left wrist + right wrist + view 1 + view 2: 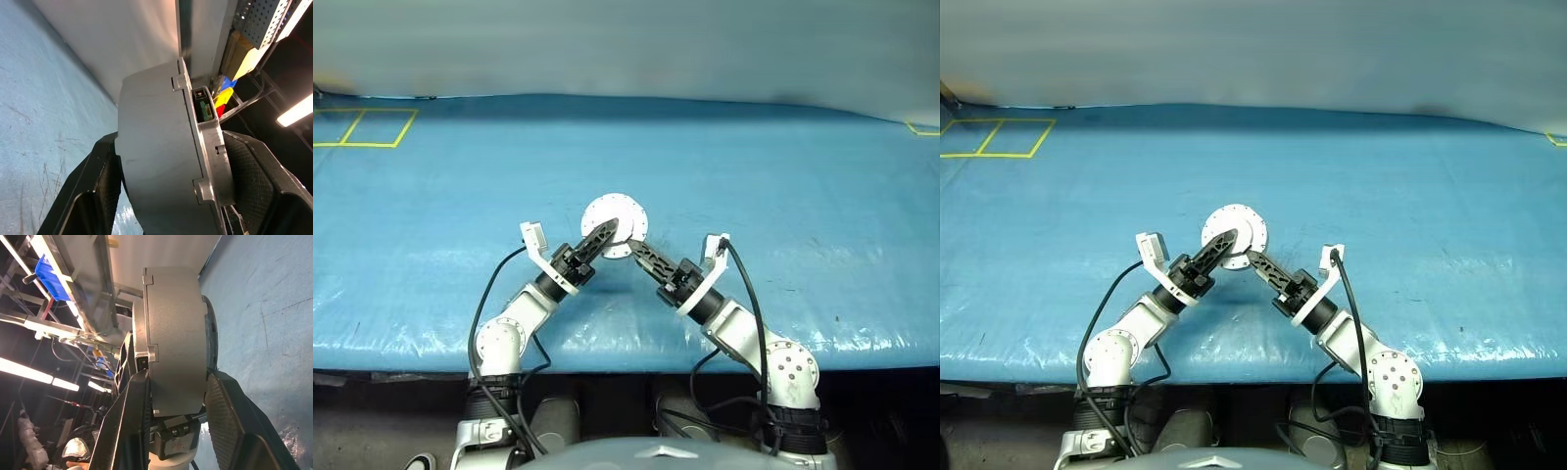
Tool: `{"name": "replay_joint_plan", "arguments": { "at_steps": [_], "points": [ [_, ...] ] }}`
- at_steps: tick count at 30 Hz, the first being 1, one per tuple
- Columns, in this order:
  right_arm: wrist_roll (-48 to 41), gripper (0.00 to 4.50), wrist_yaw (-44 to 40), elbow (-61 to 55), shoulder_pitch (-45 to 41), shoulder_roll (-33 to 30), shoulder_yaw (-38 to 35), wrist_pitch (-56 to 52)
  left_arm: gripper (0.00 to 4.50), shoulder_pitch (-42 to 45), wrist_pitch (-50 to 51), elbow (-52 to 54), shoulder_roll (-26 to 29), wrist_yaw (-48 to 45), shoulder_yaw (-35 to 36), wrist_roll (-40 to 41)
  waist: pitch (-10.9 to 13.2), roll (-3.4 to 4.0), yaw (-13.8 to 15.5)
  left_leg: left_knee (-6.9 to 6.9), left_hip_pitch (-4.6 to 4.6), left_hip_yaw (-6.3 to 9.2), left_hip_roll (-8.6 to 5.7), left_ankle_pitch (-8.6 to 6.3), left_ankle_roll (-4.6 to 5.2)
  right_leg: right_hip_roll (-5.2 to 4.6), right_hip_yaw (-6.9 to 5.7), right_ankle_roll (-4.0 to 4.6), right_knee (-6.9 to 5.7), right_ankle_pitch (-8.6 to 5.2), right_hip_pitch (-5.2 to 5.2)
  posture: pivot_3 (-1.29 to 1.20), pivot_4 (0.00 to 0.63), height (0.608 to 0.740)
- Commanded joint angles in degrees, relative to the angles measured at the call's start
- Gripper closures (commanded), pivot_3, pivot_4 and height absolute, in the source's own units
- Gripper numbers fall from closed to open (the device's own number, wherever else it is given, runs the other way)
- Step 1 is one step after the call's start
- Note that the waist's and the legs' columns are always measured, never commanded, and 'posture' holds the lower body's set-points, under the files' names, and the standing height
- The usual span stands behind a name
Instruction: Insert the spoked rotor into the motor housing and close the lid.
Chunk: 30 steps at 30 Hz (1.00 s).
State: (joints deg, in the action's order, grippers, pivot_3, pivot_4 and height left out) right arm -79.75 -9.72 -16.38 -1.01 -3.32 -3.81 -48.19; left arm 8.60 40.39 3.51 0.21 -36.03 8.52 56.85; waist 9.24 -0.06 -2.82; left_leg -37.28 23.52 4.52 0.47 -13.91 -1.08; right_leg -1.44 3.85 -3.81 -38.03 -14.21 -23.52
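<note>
left gripper (605,235) + right gripper (633,247): both clamp motor housing (615,217) (lid (203,142) closed) | writing: none legible

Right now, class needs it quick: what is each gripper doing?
Left gripper: jaws closed on the motor housing.
Right gripper: jaws closed on the same motor housing.

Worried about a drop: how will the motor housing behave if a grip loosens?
The motor housing looks like rigid cast metal, probably heavy for its size. Its smooth round wall may slip between the fingers, and on the blue table it could roll.
</note>
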Motion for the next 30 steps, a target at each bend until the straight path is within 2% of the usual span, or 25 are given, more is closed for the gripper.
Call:
{"name": "replay_joint_plan", "arguments": {
  "at_steps": [1,11,15,21,22,27,30],
  "points": [
    [-0.78,3.28,0.58,-1.27,-1.80,1.23,0.95,0.37,1.67,-0.43,3.86,5.82,1.09,-2.94,-5.35,1.47,0.00,0.00,-0.04,0.00,0.00,0.00,0.00,0.00,0.00,0.00,0.00,0.00,0.00,0.00,0.00,0.00,0.150,0.740],
    [1.87,3.28,2.29,-0.39,-2.60,2.04,1.66,0.23,1.68,0.28,11.29,6.02,7.44,-3.98,-7.05,6.14,0.00,0.00,-0.11,-0.04,-0.01,0.02,0.01,0.01,-0.01,0.00,0.00,0.00,-0.05,0.00,0.00,0.00,0.150,0.740],
    [3.48,3.28,2.70,0.02,-3.15,2.02,1.89,0.54,1.68,1.46,10.68,5.57,10.90,-5.30,-8.02,3.84,0.00,0.00,-0.13,-0.04,-0.02,0.02,0.01,0.01,-0.01,0.01,0.00,0.00,-0.08,0.00,-0.01,0.00,0.150,0.740],
    [7.58,3.28,0.47,-1.57,-3.24,2.02,2.75,1.84,1.68,3.04,8.76,3.77,11.22,-5.38,-6.88,2.51,0.00,0.00,-0.07,-0.04,-0.01,0.01,0.00,0.01,-0.02,0.00,0.00,0.00,-0.08,0.00,-0.01,0.00,0.150,0.740],
    [7.86,2.52,0.30,-1.56,-3.16,2.19,2.76,1.82,1.68,3.15,8.57,3.38,11.06,-5.32,-6.86,2.19,-0.02,-0.01,-0.07,-0.04,-0.01,0.01,0.00,0.01,-0.02,0.00,0.00,0.00,-0.07,0.00,-0.01,0.00,0.150,0.740],
    [7.78,0.92,-0.38,-1.51,-3.24,2.09,2.86,0.34,1.68,3.31,7.19,2.64,8.86,-4.09,-6.11,0.26,-0.02,-0.01,-0.03,-0.04,-0.01,0.01,-0.01,0.02,-0.04,0.00,0.01,0.00,-0.08,0.01,-0.02,0.00,0.150,0.740],
    [8.25,0.92,-0.97,-1.86,-3.15,2.14,2.95,0.27,1.68,3.26,6.61,2.33,7.67,-3.67,-5.25,-0.49,-0.02,-0.01,-0.15,-0.03,-0.02,0.01,0.00,0.02,-0.04,0.00,0.01,0.00,-0.09,0.01,-0.02,0.00,0.150,0.740]
  ]
}}
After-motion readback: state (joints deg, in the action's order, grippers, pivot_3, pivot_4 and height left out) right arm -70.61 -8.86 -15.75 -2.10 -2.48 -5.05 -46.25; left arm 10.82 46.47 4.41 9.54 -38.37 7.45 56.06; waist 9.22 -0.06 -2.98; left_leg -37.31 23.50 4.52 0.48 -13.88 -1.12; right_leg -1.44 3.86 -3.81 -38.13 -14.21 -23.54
